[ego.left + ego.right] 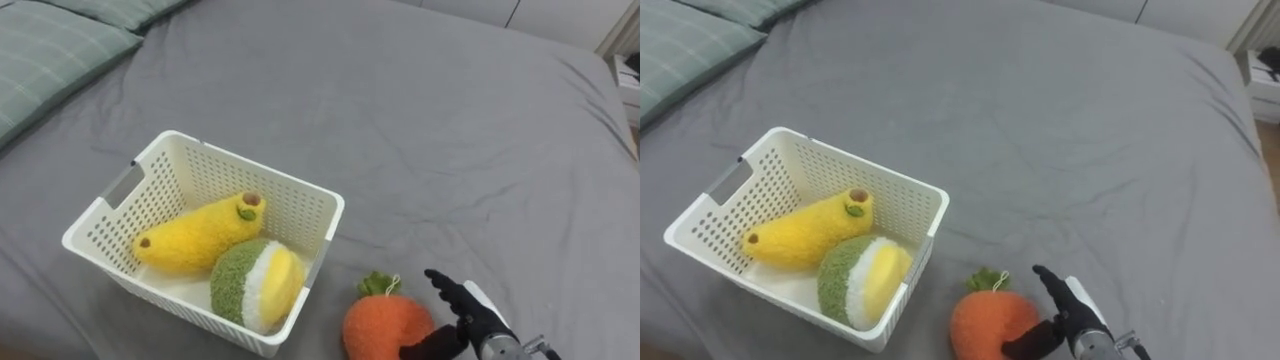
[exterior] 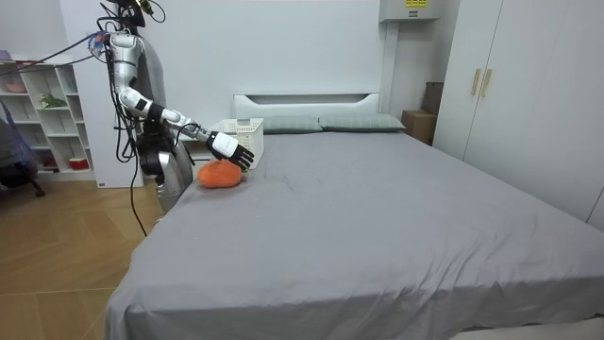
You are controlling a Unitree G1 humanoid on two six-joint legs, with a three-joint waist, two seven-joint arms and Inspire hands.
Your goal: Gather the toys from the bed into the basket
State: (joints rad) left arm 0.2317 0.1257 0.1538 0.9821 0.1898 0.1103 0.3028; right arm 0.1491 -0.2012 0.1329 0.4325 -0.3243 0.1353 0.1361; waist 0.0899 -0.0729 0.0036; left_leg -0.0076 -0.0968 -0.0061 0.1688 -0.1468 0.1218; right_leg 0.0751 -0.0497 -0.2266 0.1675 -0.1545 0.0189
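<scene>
An orange plush carrot [image 1: 385, 325] with a green top lies on the grey bed [image 1: 420, 130], just right of a white slotted basket [image 1: 200, 175]. Inside the basket lie a yellow plush banana [image 1: 195, 235] and a green, white and yellow plush ball [image 1: 255, 283]. My right hand [image 1: 470, 315] sits at the carrot's right side, fingers straight and spread, thumb against the plush. The room view shows me standing at the bed's side near its head, right hand [image 2: 236, 149] stretched out over the carrot [image 2: 219, 175].
Green checked pillows [image 1: 50, 50] lie at the bed's head, to my far left. The grey cover beyond the basket is flat and bare. A white bedside stand [image 1: 630, 80] is past the bed's far edge. Wardrobes [image 2: 510, 94] line the room view's right.
</scene>
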